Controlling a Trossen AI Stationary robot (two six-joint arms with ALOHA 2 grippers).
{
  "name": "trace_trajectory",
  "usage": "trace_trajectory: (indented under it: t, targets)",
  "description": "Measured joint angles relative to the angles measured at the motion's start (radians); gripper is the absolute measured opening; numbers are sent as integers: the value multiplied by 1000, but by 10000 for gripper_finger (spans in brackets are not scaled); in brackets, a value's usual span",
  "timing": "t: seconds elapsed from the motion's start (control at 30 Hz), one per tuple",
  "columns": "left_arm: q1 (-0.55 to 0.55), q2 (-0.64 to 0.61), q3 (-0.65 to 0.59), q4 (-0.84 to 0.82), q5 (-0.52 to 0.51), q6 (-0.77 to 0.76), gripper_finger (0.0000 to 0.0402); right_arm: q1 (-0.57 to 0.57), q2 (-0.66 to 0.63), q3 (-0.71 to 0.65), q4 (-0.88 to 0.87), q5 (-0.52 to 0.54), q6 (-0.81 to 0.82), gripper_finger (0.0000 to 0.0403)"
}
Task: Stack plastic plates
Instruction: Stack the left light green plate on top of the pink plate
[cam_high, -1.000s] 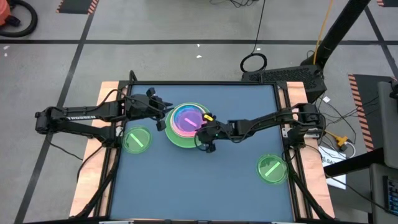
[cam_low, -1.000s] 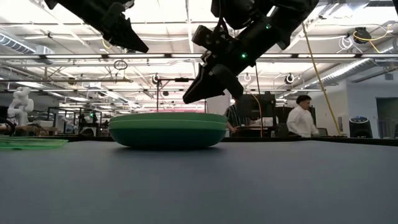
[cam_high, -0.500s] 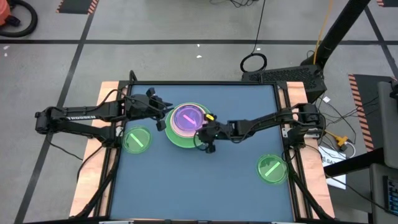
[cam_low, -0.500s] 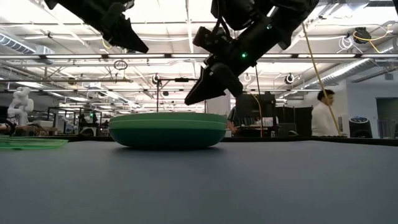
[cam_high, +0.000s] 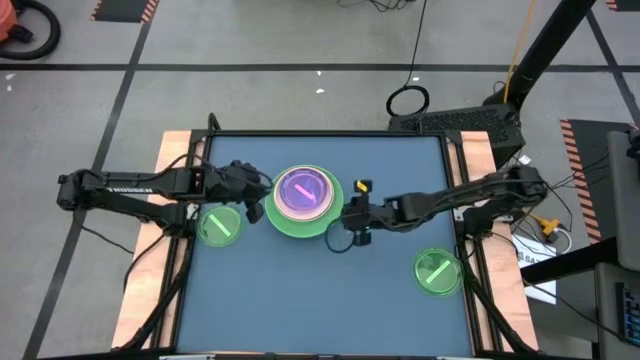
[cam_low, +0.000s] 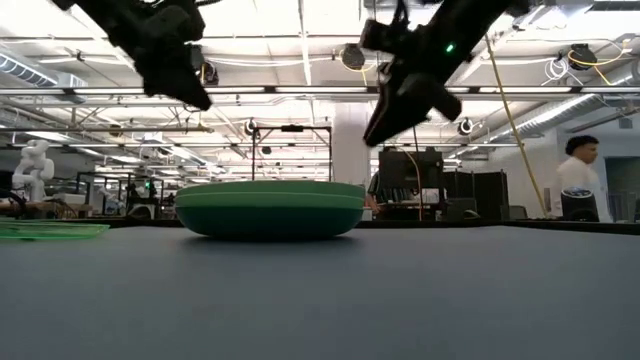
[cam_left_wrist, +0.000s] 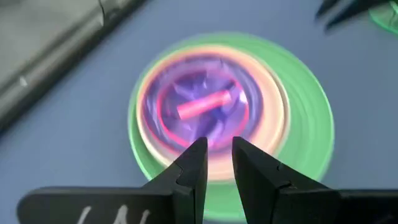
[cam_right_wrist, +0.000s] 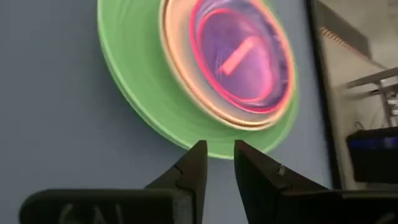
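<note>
A stack of round plates (cam_high: 303, 197) sits mid-table, its large green plate on the tabletop, with cream and pink plates and a translucent purple-blue one with a pink stripe on top (cam_left_wrist: 208, 104). In the low view the stack (cam_low: 270, 208) is a low green mound. My left gripper (cam_high: 262, 193) hovers at its left rim, fingers a narrow gap apart (cam_left_wrist: 217, 155). My right gripper (cam_high: 338, 217) hovers just off its right rim (cam_right_wrist: 219, 152), raised above the table (cam_low: 372, 138), also narrowly open. Two small green striped plates (cam_high: 220, 225) (cam_high: 437, 270) lie flat on the table.
The blue mat has wooden strips along its left and right sides (cam_high: 150, 250). One small green plate lies near the left edge (cam_low: 50, 229), the other at the near right. Bare mat (cam_high: 320, 300) stretches in front of the stack. A person stands in the room behind (cam_low: 580, 175).
My right gripper has drawn back from above the stack toward the table's right edge and risen. The top striped plate, off-centre a second ago, now lies centred on the stack. My left gripper has dropped a little and shifted slightly toward the near edge.
</note>
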Motion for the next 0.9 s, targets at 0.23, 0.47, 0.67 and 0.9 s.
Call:
trace_trajectory:
  t: [0.23, 0.47, 0.67, 0.9]
  targets:
    - [-127, 0, 0, -185, 0, -361, 81, 26, -175, -79, 10, 51, -20, 73]
    - [-247, 19, 0, -402, 17, -721, 81, 38, -322, -161, 46, 48, 19, 73]
    - [-359, 116, 0, -454, 81, -896, 81, 66, -367, -173, 49, 47, 35, 73]
    - [-440, 269, 0, -452, 117, -955, 81, 96, -369, -173, 54, 47, 35, 73]
